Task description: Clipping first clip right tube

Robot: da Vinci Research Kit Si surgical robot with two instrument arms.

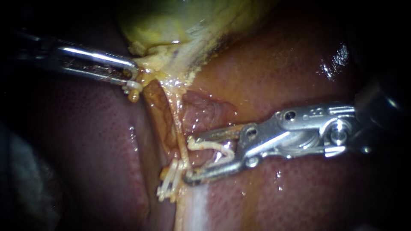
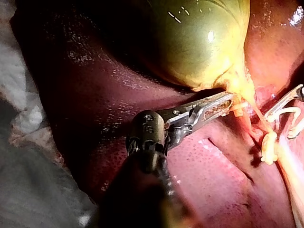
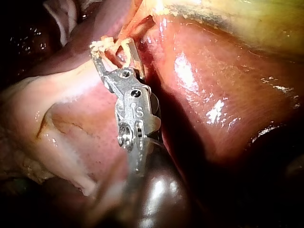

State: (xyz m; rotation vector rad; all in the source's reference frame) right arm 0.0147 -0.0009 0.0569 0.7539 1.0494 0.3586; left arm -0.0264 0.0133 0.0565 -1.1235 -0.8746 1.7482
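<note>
— What's on the left?
— The left instrument (image 1: 133, 81), clenched on the gallbladder (image 1: 171, 21) neck; bare liver (image 1: 85, 141) below.
— And the tube?
— The tube (image 1: 179, 128) runs down the middle, white clips (image 1: 169, 184) on its lower end. The right instrument (image 1: 189, 159) grasps an open clip (image 1: 214, 147) in spread jaws, tips just beside the tube.

Underneath everything, a pale crumpled sheet (image 2: 21, 118), showing in the left wrist and endoscope views beside the liver's edge. Directly on it, the dark red liver (image 1: 308, 72), wet and glistening. On the liver, the yellow-green gallbladder (image 1: 171, 21) and a thin yellowish tube (image 1: 178, 128) running down from its neck, white clips (image 1: 169, 183) across the lower end
</note>
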